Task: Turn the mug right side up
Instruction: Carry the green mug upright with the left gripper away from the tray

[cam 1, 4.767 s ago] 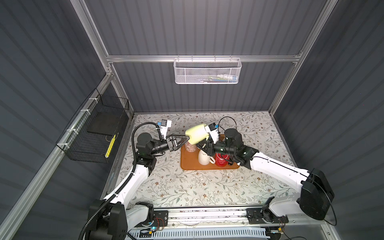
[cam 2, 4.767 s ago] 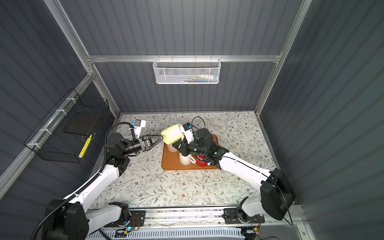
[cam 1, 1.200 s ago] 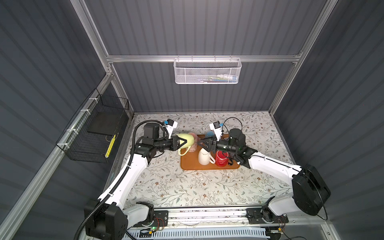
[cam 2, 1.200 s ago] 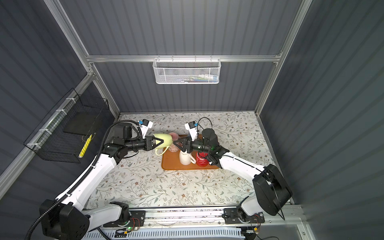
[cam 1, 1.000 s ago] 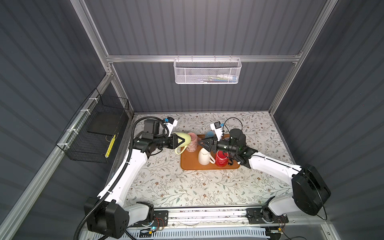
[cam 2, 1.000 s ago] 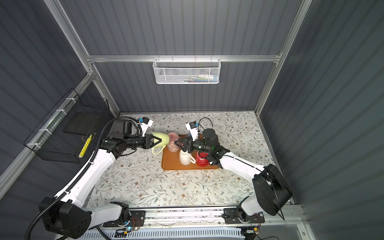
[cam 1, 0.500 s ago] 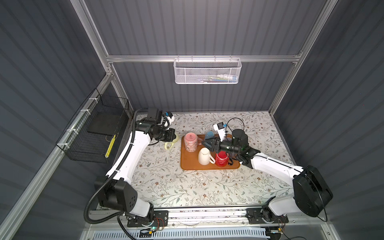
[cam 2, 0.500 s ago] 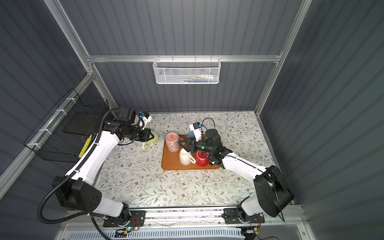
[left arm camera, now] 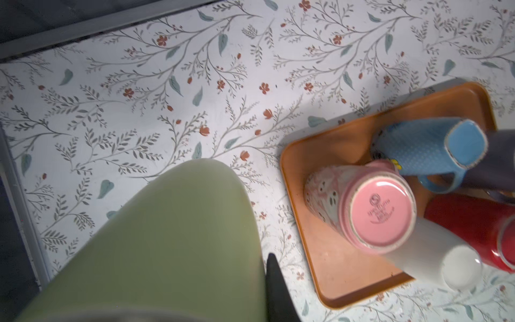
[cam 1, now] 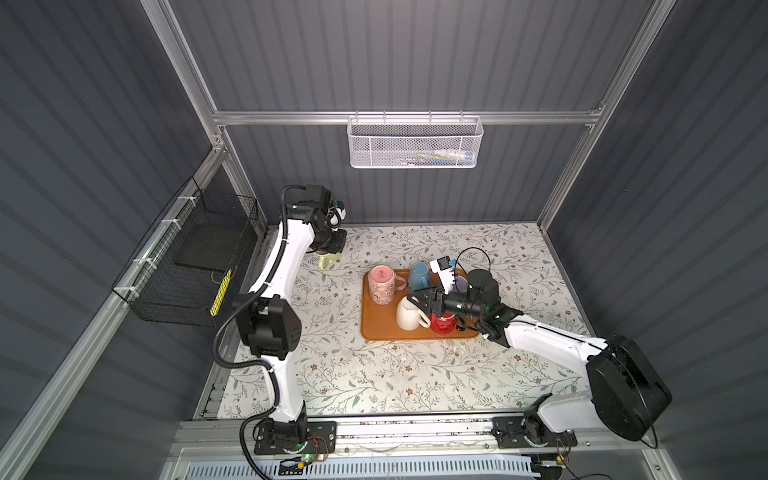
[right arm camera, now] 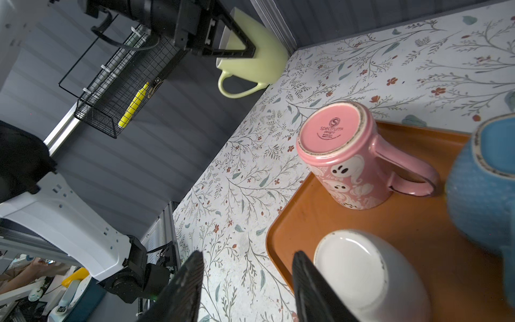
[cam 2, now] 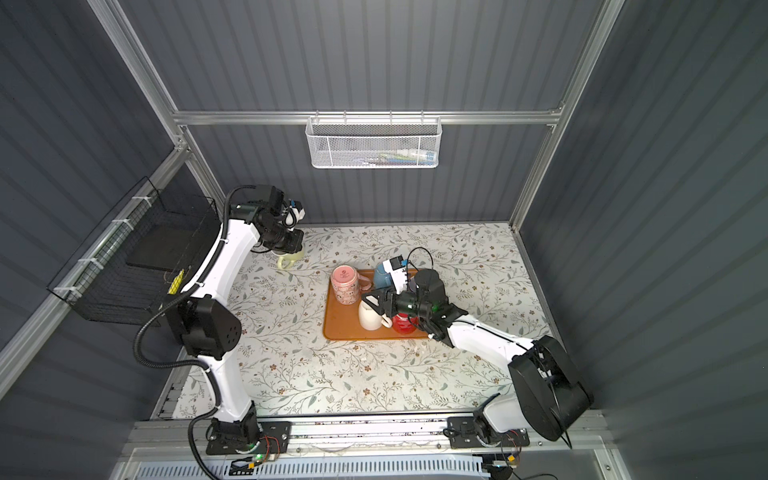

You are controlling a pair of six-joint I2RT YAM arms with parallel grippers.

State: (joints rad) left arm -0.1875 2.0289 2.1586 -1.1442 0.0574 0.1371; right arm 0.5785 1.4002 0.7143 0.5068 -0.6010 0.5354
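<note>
Grip first: left gripper point(right arm camera: 246, 53) is clenched on the rim wall of the green mug point(cam 1: 328, 261), w/ one finger inside the mouth, as the right wrist view shows. Green mug is mouth-up under the left wrist over the far-left corner of the floral mat point(cam 1: 374, 374), well apart from the orange tray point(cam 1: 376, 332). Its handle sticks out toward the near side in both top views. Base looks to be well clear of the mat, though the wrist hides most of it from above. In the left wrist view the mug's pale side fills much of the picture, one dark finger beside it. Right gripper point(right arm camera: 248, 255) is released: jaws apart, only mat and tray edge showing between them. It hovers high over the tray, near the white mug point(cam 1: 409, 313). On the tray, pink mug point(cam 1: 382, 280) stands base up at the far-left corner, its handle toward the blue mug point(cam 1: 419, 274) just beside it. White mug is also base up, near the pink one on the near side. Red mug point(cam 1: 442, 324) is partly under the right arm, touching or nearly touching the white mug.
</note>
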